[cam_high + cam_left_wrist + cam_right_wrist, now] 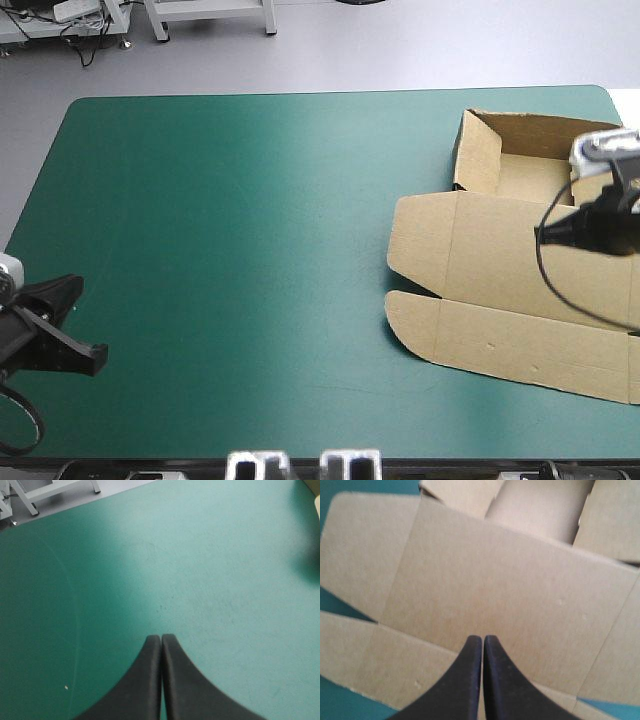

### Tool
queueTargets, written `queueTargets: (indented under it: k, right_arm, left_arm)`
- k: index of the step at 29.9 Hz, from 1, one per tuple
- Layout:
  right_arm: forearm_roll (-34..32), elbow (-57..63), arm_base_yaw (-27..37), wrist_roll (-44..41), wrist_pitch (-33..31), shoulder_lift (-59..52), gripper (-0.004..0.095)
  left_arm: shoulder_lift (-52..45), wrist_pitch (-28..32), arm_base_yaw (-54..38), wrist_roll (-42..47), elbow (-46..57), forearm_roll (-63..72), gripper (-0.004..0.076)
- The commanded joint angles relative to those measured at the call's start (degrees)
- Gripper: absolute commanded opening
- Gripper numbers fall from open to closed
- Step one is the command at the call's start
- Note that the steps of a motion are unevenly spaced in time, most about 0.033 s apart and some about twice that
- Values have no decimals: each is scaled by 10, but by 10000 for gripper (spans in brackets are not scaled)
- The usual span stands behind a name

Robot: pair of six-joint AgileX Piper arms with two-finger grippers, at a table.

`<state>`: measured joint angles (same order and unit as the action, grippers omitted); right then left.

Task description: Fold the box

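The desk (pixel 250 250) is covered in teal-green, and most of its surface is left bare.

Nearest, at about 8 o'clock on the desk in the high view, the left pincer (pixel 88 352) is seen close to the near left corner. It is well apart from the box. In the left wrist view the left pincer (pixel 161 639) is shown clenched, its black fingers (pixel 145 680) met in one pointed arch over bare cover, with nothing held between them.

The box (pixel 480 250) is placed at about 3 o'clock, against the desk's right edge. Its brown board is laid open. The lid (pixel 520 345) is spread flat toward the near side, its rounded flaps turned toward 9 o'clock.

Above the flat board the right pincer (pixel 548 232) is seen, pointing toward 9 o'clock. In the right wrist view the right pincer (pixel 482 639) is likewise shown clenched into a single arch over the board, and no sheet is gripped.

Farthest off, toward 1 o'clock, the tray (pixel 530 170) of the box is found with its walls raised, open at the top.
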<state>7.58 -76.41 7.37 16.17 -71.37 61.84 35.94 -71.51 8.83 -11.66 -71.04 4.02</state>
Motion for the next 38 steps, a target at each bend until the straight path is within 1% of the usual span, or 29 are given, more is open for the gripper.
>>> queueTargets:
  k: [1, 5, 9, 15, 17, 20, 23, 28, 35, 38]
  right_arm:
    - [0, 102, -1, 4, 15, -93, -5]
    - [17, 216, -1, 4, 36, -193, -5]
    - [47, 305, -1, 35, 43, -273, -5]
    - [80, 376, -1, 59, 78, -367, -5]
    - [88, 393, -1, 74, 95, -390, -5]
    - [101, 415, -1, 96, 118, -422, -5]
    - [100, 431, -1, 98, 124, -442, -5]
    - [100, 465, -1, 98, 130, -447, -5]
    - [99, 468, -1, 98, 121, -447, -5]
    - [99, 469, -1, 93, 111, -447, -5]
  left_arm:
    - [-35, 57, 2, 3, 66, 1, -10]
    - [-89, 83, 2, -6, 172, 5, -10]
    - [-142, 110, 2, -7, 272, 23, -10]
    - [-193, 145, 2, -13, 371, 48, -10]
    - [-199, 148, 4, -30, 392, 66, -10]
    - [-201, 149, 26, -53, 414, 94, -10]
    - [-202, 146, 52, -71, 413, 96, -10]
    - [-203, 137, 60, -71, 413, 92, -10]
    - [-203, 90, 59, -62, 418, 118, -10]
    - [-203, 89, 59, -62, 418, 117, -10]
